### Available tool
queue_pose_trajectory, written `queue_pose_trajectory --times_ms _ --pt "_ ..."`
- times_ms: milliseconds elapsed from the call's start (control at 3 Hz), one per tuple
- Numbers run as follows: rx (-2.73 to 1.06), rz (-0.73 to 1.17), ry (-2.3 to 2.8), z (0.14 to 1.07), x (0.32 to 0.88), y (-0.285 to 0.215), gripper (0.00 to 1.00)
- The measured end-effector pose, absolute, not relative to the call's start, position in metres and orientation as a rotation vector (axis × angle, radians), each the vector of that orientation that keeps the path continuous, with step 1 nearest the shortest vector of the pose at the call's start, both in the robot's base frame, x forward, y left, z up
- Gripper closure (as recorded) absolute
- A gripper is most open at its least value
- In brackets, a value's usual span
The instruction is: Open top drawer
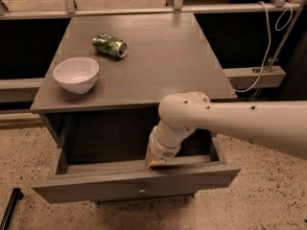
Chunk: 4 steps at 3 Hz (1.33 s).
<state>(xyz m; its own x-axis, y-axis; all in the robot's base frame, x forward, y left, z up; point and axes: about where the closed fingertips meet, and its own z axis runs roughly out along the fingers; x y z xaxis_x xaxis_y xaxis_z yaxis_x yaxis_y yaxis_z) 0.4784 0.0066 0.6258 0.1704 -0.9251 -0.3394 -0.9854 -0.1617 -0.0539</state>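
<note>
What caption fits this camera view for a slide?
Gripper inside the open top drawer, behind its front; white bowl and green can on the cabinet.

This looks like a robot test lab. A speckled terrazzo floor (268, 200) lies under the grey cabinet (163, 66), a metal railing (134, 11) runs behind it, and a white cable (265, 30) dangles to its right. The gripper (154, 161) is inside the cabinet's open top drawer (120, 188).

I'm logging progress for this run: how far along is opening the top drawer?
Done: the top drawer stands pulled well out from under the tabletop, its inside exposed. In hand: the gripper is down inside it, at the inner side of its front. Left: probably only lifting the gripper clear, perhaps a slight further pull.
</note>
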Motion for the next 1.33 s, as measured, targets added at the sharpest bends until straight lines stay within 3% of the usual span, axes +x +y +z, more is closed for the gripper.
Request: queue_pose_trajectory --times_ms 1000,1333 --pt "-2.175 0.561 1.915 0.626 0.427 -0.005 1.00" --pt "-2.175 0.561 1.915 0.626 0.427 -0.005 1.00"
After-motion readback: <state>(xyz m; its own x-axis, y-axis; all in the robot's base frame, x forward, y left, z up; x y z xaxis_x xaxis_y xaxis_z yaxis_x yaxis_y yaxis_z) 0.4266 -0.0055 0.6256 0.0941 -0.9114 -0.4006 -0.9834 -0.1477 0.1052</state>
